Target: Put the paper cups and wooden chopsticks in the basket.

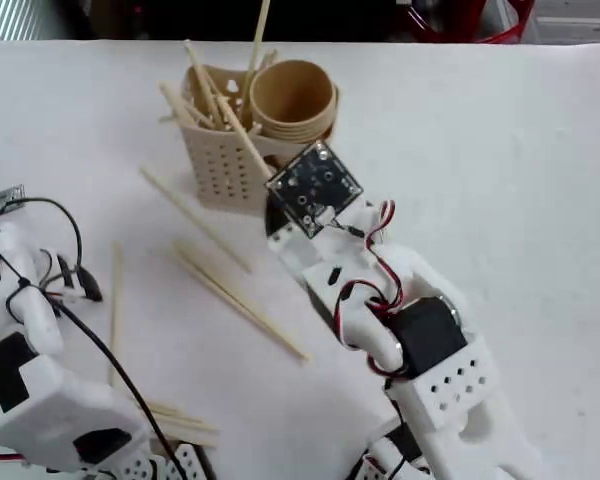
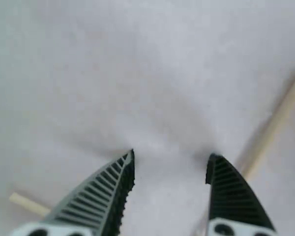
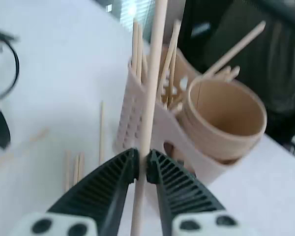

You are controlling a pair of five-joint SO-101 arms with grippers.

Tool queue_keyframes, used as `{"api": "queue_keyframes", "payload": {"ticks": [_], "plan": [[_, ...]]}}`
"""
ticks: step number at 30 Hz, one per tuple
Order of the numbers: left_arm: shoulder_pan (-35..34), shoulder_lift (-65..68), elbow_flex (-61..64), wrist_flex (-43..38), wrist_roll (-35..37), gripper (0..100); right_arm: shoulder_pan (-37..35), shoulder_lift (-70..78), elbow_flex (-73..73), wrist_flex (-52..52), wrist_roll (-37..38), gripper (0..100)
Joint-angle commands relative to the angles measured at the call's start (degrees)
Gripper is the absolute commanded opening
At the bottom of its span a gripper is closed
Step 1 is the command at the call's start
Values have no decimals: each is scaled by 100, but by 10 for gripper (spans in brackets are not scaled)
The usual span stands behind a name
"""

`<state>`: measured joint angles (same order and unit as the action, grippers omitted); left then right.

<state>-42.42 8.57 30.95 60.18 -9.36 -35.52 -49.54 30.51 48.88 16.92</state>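
Basket: the tan plastic basket with small holes (image 1: 220, 165) stands on the white table (image 1: 500, 150).
Cups: a stack of brown paper cups (image 1: 292, 100) sits inside the basket, on one side of it.
Sticks inside: several thin wooden chopsticks (image 1: 195, 95) stand tilted in the basket, beside the cups.
Right gripper: the right gripper (image 3: 141, 164) is just beside the basket. Its fingers are pinched tight on one long wooden chopstick (image 3: 150, 98), which points up over the basket's rim.
Loose sticks: a pair of wooden chopsticks (image 1: 240, 295) lies flat on the table near the basket, on the side where the arms are. A single one (image 1: 195, 220) lies closer to the basket.
Left gripper: the left gripper (image 2: 169, 162) is low over the table, well apart from the basket. Its fingers are partly open and hold nothing. One loose chopstick (image 2: 275, 123) lies just beside it.
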Motion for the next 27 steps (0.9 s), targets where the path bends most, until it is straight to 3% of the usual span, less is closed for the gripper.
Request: {"api": "queue_keyframes", "payload": {"ticks": [1, 5, 13, 21, 27], "plan": [[-22, 4, 26, -167, 79, 241, -259, -75, -396, -1305, -193, 17], [-22, 4, 26, -167, 79, 241, -382, 532, -721, -2457, -185, 17], [-22, 4, 35, -167, 79, 241, -338, 3266, -3077, -3125, -202, 17], [-22, 4, 35, -167, 79, 241, -268, 6229, -6163, -3108, -167, 17], [-22, 4, 35, -167, 79, 241, 127, 7451, -7077, -2774, -202, 17]]}}
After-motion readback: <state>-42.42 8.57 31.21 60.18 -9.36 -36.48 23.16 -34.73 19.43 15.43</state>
